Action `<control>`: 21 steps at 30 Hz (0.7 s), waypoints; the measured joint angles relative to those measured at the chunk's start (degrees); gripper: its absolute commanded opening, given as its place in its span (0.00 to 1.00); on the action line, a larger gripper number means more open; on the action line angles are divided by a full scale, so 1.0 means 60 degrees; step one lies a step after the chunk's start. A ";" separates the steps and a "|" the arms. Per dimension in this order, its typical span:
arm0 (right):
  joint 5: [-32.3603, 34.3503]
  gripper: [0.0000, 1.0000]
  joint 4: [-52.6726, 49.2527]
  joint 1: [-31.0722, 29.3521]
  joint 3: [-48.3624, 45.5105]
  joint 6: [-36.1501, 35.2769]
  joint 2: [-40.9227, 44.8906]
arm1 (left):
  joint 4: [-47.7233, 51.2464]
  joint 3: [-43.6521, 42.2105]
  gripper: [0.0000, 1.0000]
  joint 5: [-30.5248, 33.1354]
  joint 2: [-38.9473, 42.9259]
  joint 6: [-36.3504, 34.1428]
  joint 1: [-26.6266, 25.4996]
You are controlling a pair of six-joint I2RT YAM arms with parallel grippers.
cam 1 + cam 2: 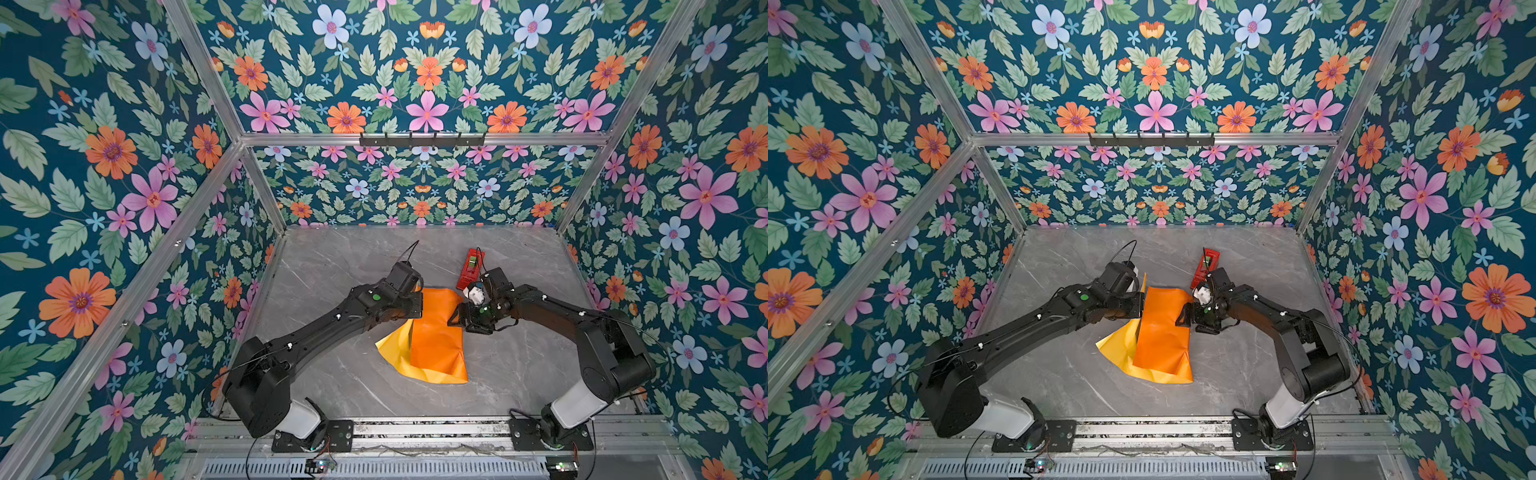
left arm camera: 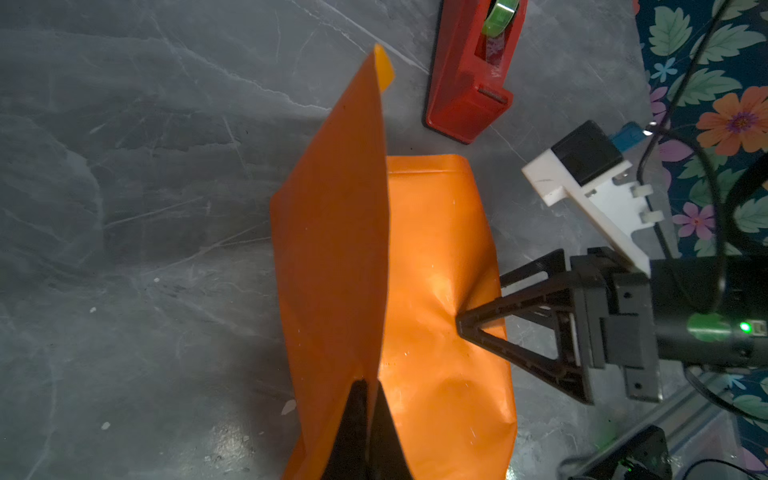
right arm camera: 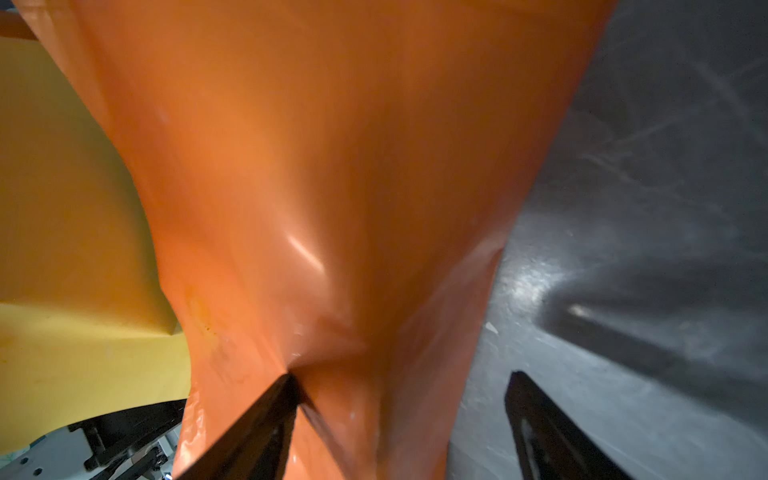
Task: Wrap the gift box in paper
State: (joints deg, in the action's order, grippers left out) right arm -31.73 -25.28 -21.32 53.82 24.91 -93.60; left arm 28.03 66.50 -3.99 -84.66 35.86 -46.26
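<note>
While the left end effector (image 2: 368,388) pinches the paper (image 2: 436,257) edge, table (image 2: 145,208) stretches beyond.

You will find a red tape dispenser (image 1: 470,268) lying on the grey marbled table (image 1: 332,257), in its far half; a green tape roll (image 2: 500,16) sits in the dispenser; floral wallpaper (image 1: 428,70) covers the walls; a black hook rail (image 1: 422,140) is mounted on the aluminium crossbar (image 1: 291,139).

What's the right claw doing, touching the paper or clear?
Touching: left wrist view shows one fingertip of the open right claw denting the paper.
</note>
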 measured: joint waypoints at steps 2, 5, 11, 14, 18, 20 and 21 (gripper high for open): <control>0.0025 0.79 -0.0007 -0.0007 0.0007 -0.0004 0.0000 | -0.0004 0.0025 0.00 0.0004 -0.0022 0.0026 -0.0036; 0.0036 0.79 -0.0033 -0.0007 0.0022 -0.0007 0.0000 | -0.0004 0.0066 0.00 0.0109 -0.0131 0.0051 -0.0102; 0.0044 0.79 -0.0036 -0.0011 0.0026 -0.0007 0.0000 | 0.0007 0.0342 0.00 0.0466 -0.0630 0.0280 -0.0510; 0.0051 0.79 -0.0036 -0.0015 0.0033 -0.0007 0.0000 | -0.0007 0.0535 0.00 0.0630 -0.1009 0.0463 -0.0820; 0.0058 0.79 -0.0044 -0.0022 0.0033 -0.0007 0.0000 | 0.0000 0.0772 0.00 0.0761 -0.1588 0.0528 -0.1235; 0.0058 0.79 -0.0036 -0.0022 0.0018 -0.0004 0.0004 | 0.0044 0.0878 0.00 0.0801 -0.1789 0.0616 -0.1417; 0.0058 0.79 -0.0036 -0.0022 0.0018 -0.0004 0.0004 | 0.0062 0.0925 0.00 0.0827 -0.1865 0.0710 -0.1497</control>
State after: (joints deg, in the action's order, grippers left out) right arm -31.38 -25.50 -21.45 53.93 24.88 -93.58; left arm 28.40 72.05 0.97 -95.85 40.12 -55.24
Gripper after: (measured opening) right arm 0.790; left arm 0.049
